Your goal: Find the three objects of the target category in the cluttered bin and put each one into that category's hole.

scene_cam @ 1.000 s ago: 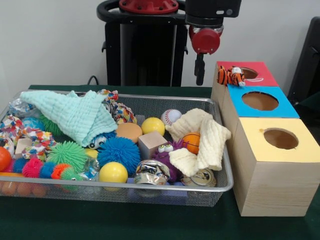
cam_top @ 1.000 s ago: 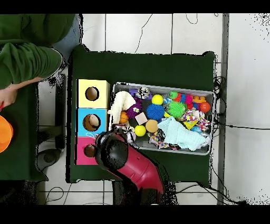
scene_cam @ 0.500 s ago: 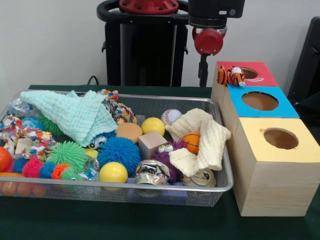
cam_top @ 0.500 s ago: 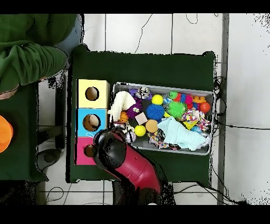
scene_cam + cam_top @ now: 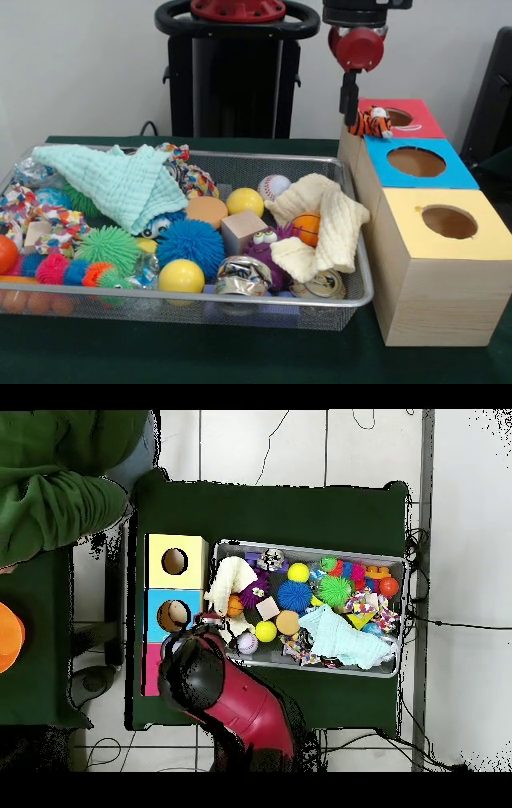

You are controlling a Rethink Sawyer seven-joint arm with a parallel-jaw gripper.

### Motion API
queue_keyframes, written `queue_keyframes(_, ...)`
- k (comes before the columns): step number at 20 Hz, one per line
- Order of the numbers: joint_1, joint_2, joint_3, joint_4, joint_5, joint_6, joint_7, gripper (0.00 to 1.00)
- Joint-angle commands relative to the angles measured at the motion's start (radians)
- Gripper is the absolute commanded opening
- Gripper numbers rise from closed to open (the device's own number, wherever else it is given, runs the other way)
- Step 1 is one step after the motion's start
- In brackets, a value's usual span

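The wire mesh bin [image 5: 240,300] is full of toys and cloths; it also shows in the overhead view [image 5: 310,549]. An orange black-striped tiger [image 5: 370,122] lies on the red-topped box [image 5: 420,108], just left of its round hole [image 5: 398,118]. My gripper [image 5: 350,100] hangs from the red wrist, right above the tiger's left end; I cannot tell whether it touches it. In the overhead view my red arm [image 5: 215,684] covers the gripper and most of the red box. A purple furry toy with eyes [image 5: 264,244] sits in the bin. No duck shows.
The blue-topped box [image 5: 416,162] and the yellow-topped box [image 5: 448,222] stand in line in front of the red one. A mint cloth [image 5: 120,184], a cream cloth [image 5: 320,216], yellow balls [image 5: 181,276] and crushed cans [image 5: 242,276] lie in the bin. A person's green sleeve [image 5: 50,494] is beside the table.
My gripper has moved from behind the bin's back corner across to the red box, ending above the tiger. The tiger has not moved. The person's arm has shifted.
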Motion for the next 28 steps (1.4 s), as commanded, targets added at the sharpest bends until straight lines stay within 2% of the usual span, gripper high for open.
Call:
queue_keyframes(1, -0.04, -0.034, 0.098, -0.022, 0.084, 0.085, 0.191, 1.0)
queue_keyframes(3, -0.082, -0.044, 0.139, 0.004, 0.097, 0.068, 0.141, 1.0)
queue_keyframes(8, -0.14, -0.023, 0.209, 0.032, 0.085, -0.015, 0.09, 1.0)
queue_keyframes(13, -0.172, 0.005, 0.237, 0.047, 0.036, -0.078, 0.086, 1.0)
queue_keyframes(16, -0.266, 0.032, 0.357, 0.085, -0.01, -0.206, 0.102, 1.0)
queue_keyframes(17, -0.28, 0.041, 0.377, 0.087, -0.021, -0.225, 0.111, 1.0)
queue_keyframes(20, -0.369, 0.088, 0.505, 0.095, -0.089, -0.329, 0.172, 1.0)
queue_keyframes(28, -0.512, 0.132, 0.719, 0.11, -0.19, -0.435, 0.294, 1.0)
